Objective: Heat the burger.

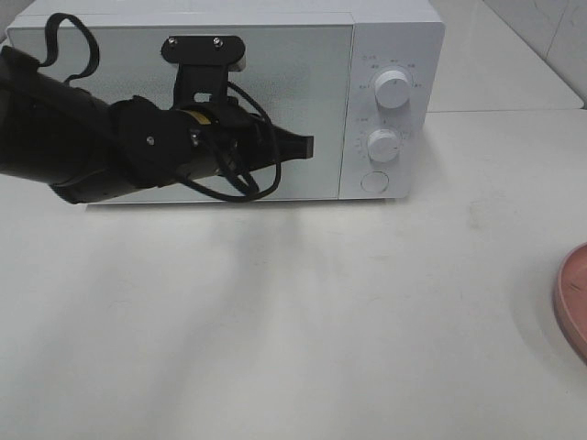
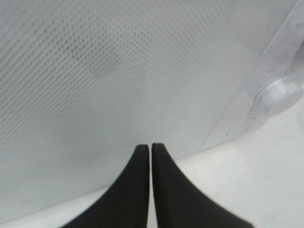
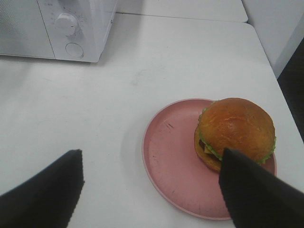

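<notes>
The burger (image 3: 236, 131), a domed golden bun over green lettuce, sits off-centre on a pink plate (image 3: 171, 161) resting on the white table (image 3: 156, 71), well apart from the closed microwave (image 1: 229, 37); in the exterior high view only the plate's rim shows at the right edge. The right gripper (image 3: 152, 185) hangs above the table beside the plate with fingers spread wide, holding nothing. The left gripper (image 1: 303, 147), fingers pressed together and empty, points its tip close to the microwave door (image 2: 118, 71) near the seam with the control panel, where the round door button (image 1: 374, 181) sits below two knobs. The step in hand appears to be opening the door: the closed tip should press squarely on the button, not the mesh window, with light force so the oven does not slide. The left arm reaches across the door front, roughly level
</notes>
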You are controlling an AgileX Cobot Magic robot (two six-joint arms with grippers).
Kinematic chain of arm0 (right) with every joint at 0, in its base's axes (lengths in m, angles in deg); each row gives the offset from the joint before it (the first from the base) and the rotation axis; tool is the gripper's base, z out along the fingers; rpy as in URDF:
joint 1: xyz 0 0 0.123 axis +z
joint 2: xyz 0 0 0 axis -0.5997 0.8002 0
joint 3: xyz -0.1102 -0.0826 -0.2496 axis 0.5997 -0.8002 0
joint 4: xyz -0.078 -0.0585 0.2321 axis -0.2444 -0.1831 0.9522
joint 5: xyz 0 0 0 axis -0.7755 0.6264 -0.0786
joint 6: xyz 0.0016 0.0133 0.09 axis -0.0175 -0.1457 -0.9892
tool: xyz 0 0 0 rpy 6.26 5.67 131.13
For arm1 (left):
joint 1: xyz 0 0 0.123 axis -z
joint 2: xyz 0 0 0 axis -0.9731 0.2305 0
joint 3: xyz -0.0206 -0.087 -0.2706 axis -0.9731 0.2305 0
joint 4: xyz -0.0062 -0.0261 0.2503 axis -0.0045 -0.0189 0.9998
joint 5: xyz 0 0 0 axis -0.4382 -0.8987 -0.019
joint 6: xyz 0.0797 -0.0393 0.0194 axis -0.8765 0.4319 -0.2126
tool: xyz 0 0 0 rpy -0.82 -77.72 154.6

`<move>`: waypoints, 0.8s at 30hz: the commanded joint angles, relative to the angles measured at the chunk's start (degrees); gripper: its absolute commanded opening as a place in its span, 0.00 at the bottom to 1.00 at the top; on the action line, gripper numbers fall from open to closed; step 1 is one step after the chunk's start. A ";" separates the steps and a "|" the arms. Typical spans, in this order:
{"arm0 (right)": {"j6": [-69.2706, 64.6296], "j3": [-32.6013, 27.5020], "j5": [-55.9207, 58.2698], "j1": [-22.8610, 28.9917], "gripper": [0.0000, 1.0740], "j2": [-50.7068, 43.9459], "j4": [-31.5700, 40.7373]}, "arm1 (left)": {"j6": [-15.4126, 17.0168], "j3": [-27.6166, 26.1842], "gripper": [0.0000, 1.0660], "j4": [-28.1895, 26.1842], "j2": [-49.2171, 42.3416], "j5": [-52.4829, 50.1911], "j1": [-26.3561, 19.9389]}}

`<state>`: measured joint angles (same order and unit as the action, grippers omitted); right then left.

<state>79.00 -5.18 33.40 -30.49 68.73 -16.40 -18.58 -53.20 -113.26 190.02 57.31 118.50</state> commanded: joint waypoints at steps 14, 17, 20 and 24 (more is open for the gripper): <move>-0.06 -0.17 -0.74 -0.34 0.71 -1.89 -0.29 | -0.06 14.44 0.93 -0.23 -11.92 11.06 -0.11; -0.06 -0.17 -0.74 -0.34 0.71 -1.89 -0.29 | -0.06 16.10 0.93 -0.11 -13.75 14.73 -0.29; -0.06 -0.17 -0.74 -0.34 0.71 -1.89 -0.29 | -0.06 17.42 0.93 2.35 -16.67 21.89 -0.29; -0.06 -0.17 -0.74 -0.34 0.71 -1.89 -0.29 | -0.06 17.42 0.93 5.39 -18.85 26.47 -0.29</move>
<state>79.00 -5.18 33.40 -30.49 68.73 -16.40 -18.58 -35.90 -109.70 172.78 81.09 118.21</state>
